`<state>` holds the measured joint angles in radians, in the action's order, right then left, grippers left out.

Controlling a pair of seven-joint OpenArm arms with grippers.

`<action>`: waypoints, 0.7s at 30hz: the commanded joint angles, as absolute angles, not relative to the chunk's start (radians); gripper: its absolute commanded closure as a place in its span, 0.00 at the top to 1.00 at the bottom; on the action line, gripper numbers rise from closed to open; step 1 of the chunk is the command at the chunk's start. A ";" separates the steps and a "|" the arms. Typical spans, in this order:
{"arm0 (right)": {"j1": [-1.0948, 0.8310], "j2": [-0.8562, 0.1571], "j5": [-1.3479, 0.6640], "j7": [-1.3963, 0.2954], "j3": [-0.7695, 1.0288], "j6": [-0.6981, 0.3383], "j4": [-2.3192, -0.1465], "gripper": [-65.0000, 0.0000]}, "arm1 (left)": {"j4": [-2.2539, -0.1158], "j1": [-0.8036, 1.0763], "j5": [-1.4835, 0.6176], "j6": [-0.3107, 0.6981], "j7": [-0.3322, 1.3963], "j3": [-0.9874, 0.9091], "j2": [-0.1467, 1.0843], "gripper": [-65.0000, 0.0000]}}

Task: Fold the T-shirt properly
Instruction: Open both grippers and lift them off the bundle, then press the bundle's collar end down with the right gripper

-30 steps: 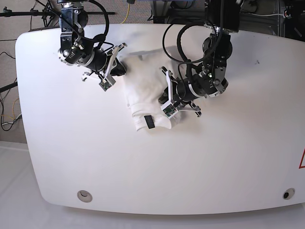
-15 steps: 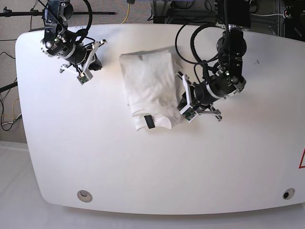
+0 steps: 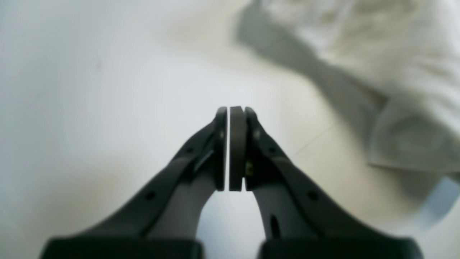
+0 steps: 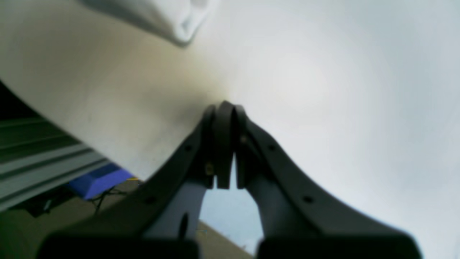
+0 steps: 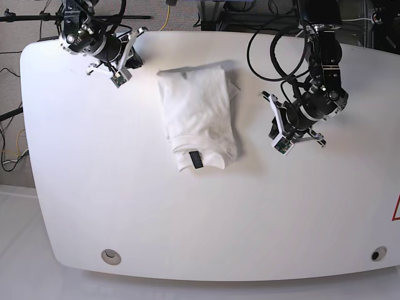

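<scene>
White cloth T-shirt lies folded on white counter; left claw & right claw both pressed together, holding nothing.

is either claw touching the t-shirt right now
No. In the base view the left claw and the right claw both sit apart from the T-shirt.

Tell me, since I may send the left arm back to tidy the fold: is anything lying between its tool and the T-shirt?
Nothing visible. In the base view only bare white table lies between the left tool and the folded T-shirt. The tool is shut, holds nothing, and sits clear of the cloth.
</scene>
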<state>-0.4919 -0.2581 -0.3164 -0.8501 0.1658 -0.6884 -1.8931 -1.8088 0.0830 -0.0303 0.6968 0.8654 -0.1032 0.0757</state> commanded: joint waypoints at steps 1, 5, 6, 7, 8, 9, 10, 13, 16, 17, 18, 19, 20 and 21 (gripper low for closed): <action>-0.486 -0.269 -0.340 -0.829 0.113 -0.698 -1.946 0.00 | -1.831 0.085 -0.045 0.698 0.851 -0.119 0.076 0.00; -0.476 -0.271 -0.337 -0.829 0.007 -0.698 -1.954 0.00 | -1.833 0.093 -0.045 0.698 0.851 -0.133 0.076 0.00; -0.469 -0.271 -0.337 -0.829 -0.016 -0.698 -1.954 0.00 | -1.834 0.093 -0.045 0.698 0.851 -0.134 0.076 0.00; -0.453 -0.271 -0.337 -0.829 -0.045 -0.698 -1.954 0.00 | -1.834 0.093 -0.045 0.698 0.851 -0.136 0.076 0.00; -0.444 -0.271 -0.337 -0.829 -0.067 -0.698 -1.952 0.00 | -1.836 0.093 -0.045 0.698 0.851 -0.137 0.076 0.00; -0.437 -0.271 -0.337 -0.829 -0.090 -0.698 -1.951 0.00 | -1.836 0.093 -0.045 0.698 0.851 -0.139 0.076 0.00; -0.426 -0.269 -0.337 -0.829 -0.116 -0.698 -1.951 0.00 | -1.836 0.094 -0.045 0.698 0.852 -0.139 0.076 0.00; -0.404 -0.266 -0.337 -0.829 -0.157 -0.698 -1.951 0.00 | -1.836 0.105 -0.045 0.698 0.852 -0.139 0.076 0.00; -0.367 -0.263 -0.337 -0.829 -0.183 -0.698 -1.949 0.00 | -1.836 0.107 -0.045 0.698 0.852 -0.140 0.076 0.00; -0.354 -0.263 -0.337 -0.829 -0.194 -0.698 -1.948 0.00 | -1.836 0.111 -0.045 0.698 0.852 -0.140 0.076 0.00; -0.343 -0.263 -0.337 -0.829 -0.200 -0.698 -1.945 0.00 | -1.836 0.114 -0.045 0.698 0.851 -0.140 0.076 0.00; -0.325 -0.263 -0.337 -0.829 -0.209 -0.698 -1.934 0.00 | -1.836 0.117 -0.045 0.698 0.851 -0.140 0.076 0.00; -0.306 -0.263 -0.337 -0.829 -0.219 -0.698 -1.925 0.00 | -1.837 0.117 -0.045 0.698 0.851 -0.140 0.076 0.00; -0.294 -0.262 -0.337 -0.829 -0.225 -0.698 -1.919 0.00 | -1.837 0.119 -0.045 0.698 0.851 -0.140 0.076 0.00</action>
